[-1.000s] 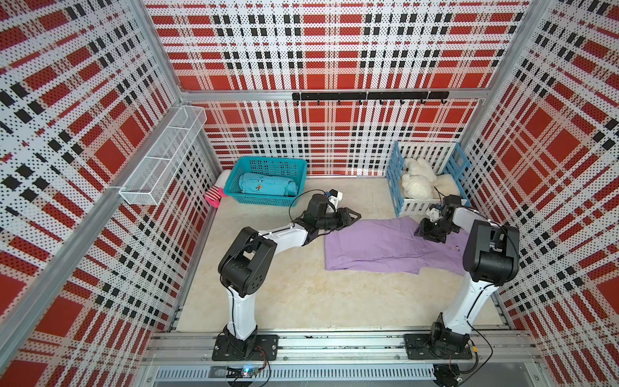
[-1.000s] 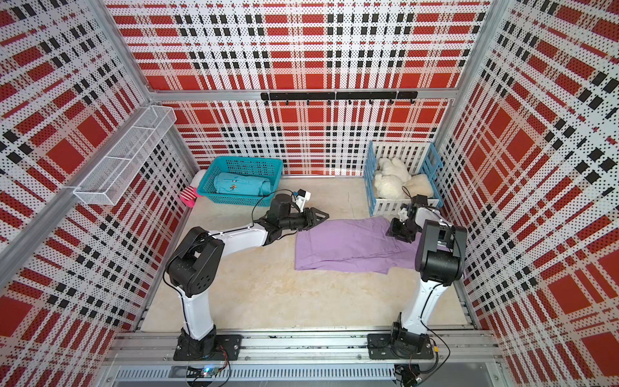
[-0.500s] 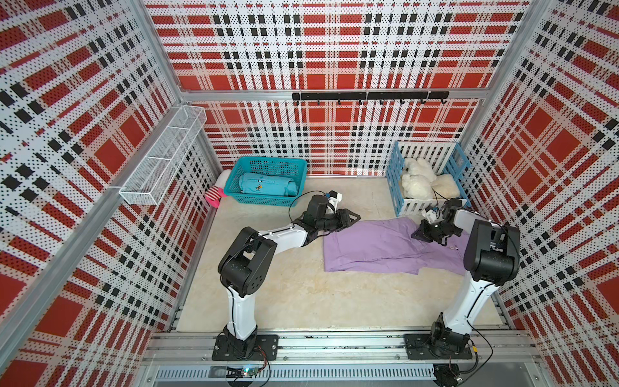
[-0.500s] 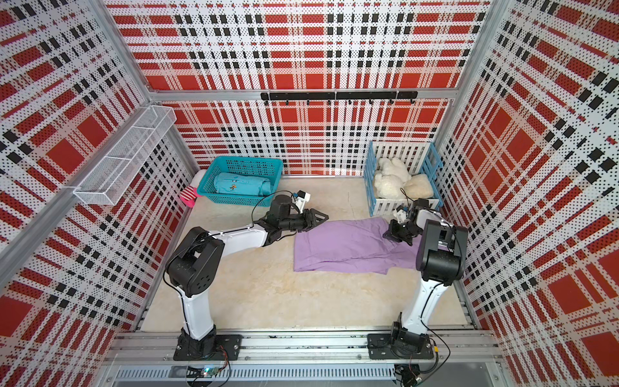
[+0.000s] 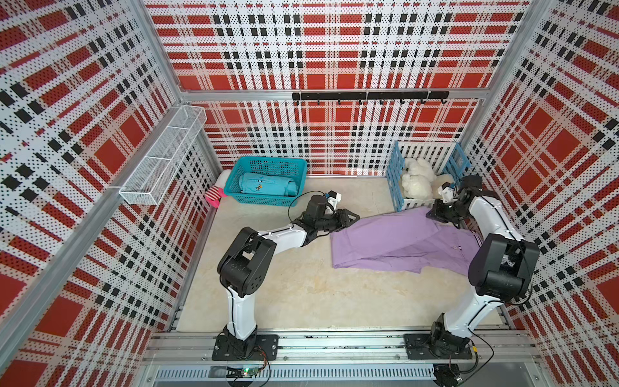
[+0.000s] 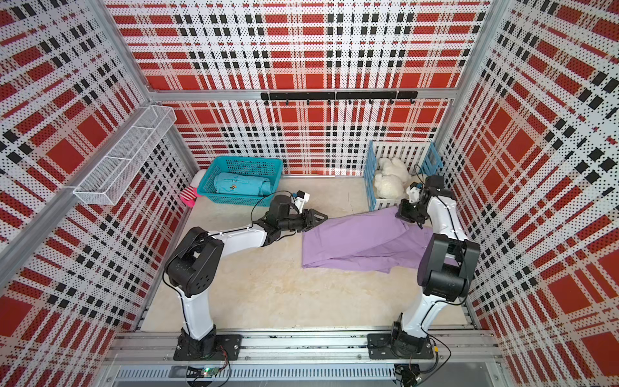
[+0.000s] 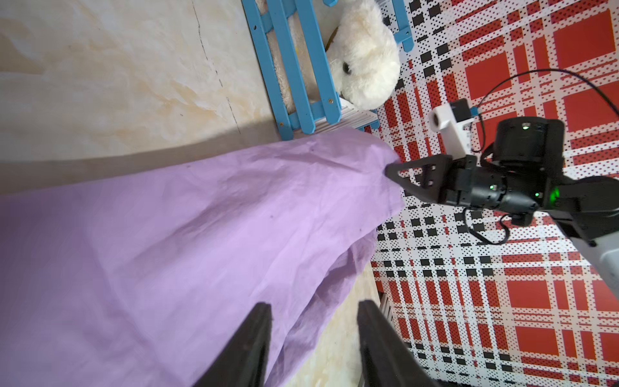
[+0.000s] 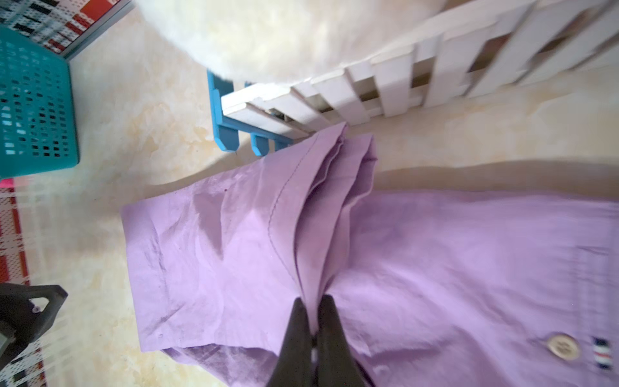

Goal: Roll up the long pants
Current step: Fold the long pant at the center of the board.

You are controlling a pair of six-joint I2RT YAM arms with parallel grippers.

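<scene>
The long pants (image 5: 395,241) (image 6: 361,241) lie flat as a lilac cloth on the beige floor, right of centre. My right gripper (image 5: 432,214) (image 6: 402,212) is at their far edge by the crate. In the right wrist view it (image 8: 314,303) is shut on a pinched fold of the lilac cloth (image 8: 435,251), which rises into a ridge. A button (image 8: 562,346) shows near the striped tab. My left gripper (image 5: 355,217) (image 7: 313,306) hangs open at the pants' far left edge (image 7: 167,234), holding nothing.
A teal basket (image 5: 271,160) with a rolled teal garment (image 5: 268,184) stands at the back left. A blue-and-white slat crate (image 5: 395,174) holding white plush toys (image 5: 417,181) stands at the back right, touching the pants' edge. A pink striped sock (image 5: 214,196) lies by the left wall.
My right gripper has shut on the far edge of the pants and pulled it up into a fold. The cloth has shifted slightly right. The left arm has stayed in place.
</scene>
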